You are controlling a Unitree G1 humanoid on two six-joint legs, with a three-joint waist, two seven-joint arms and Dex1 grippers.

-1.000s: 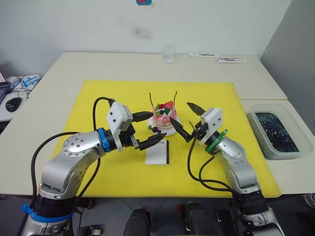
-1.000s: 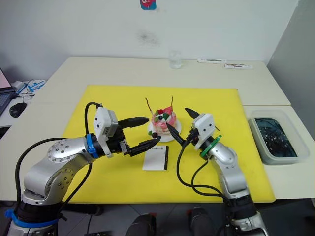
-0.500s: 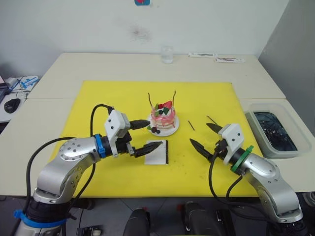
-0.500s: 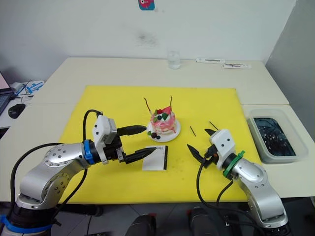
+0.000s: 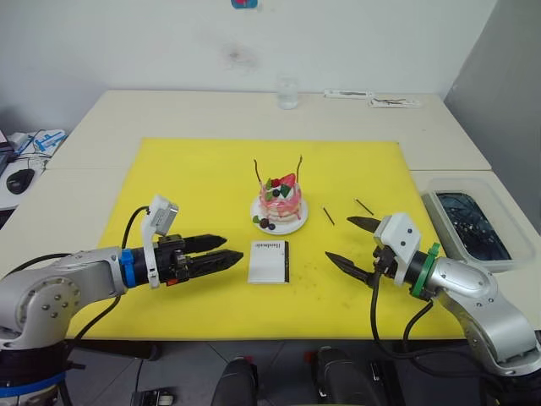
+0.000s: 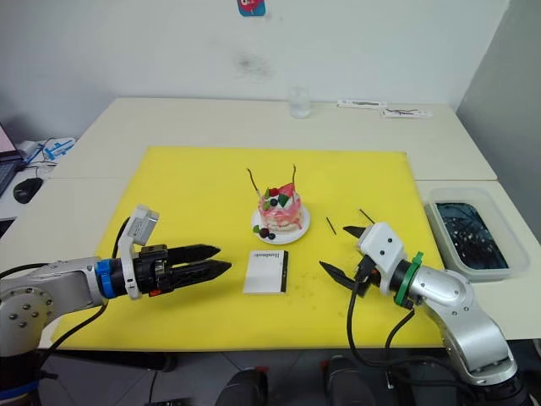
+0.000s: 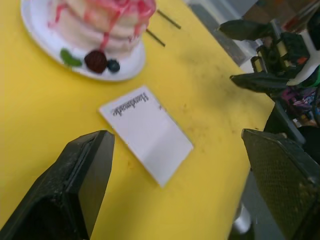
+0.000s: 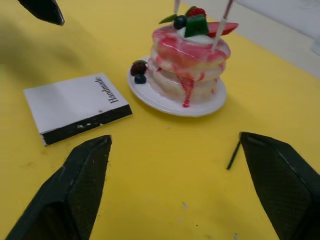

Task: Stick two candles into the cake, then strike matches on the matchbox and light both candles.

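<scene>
At centre frame, candles (image 5: 258,172) are standing in the cake (image 5: 281,202) while both empty grippers, left gripper (image 5: 213,253) and right gripper (image 5: 353,244), are hovering released beside the matchbox (image 5: 269,261)

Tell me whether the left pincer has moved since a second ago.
Yes. The left pincer has pulled back toward the robot's left, away from the cake; it now sits left of the matchbox, its fingers open and empty.

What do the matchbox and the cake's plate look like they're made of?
The matchbox looks like matte white card: flat faces, crisp edges, printed lettering and a black, slightly scuffed strip along one side, probably the striking surface. The plate under the cake looks like smooth white plastic or ceramic; I cannot tell which.
</scene>
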